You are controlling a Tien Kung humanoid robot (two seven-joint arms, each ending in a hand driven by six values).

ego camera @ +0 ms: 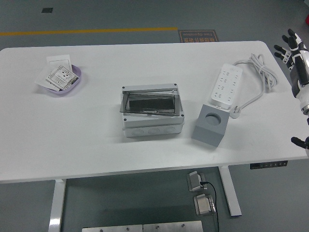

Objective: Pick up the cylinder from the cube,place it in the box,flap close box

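While the right hand (291, 48) hangs off the table's far right edge, fingers spread, holding nothing, the cube (209, 125) sits well to its left, socket looking empty. Cylinder not visible, probably inside the box (151, 112) further left, its flap down and slightly askew.

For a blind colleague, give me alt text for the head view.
A grey box with a dark flap sits mid-table beside a grey cube, a power strip behind; the right hand hovers open at the right edge.
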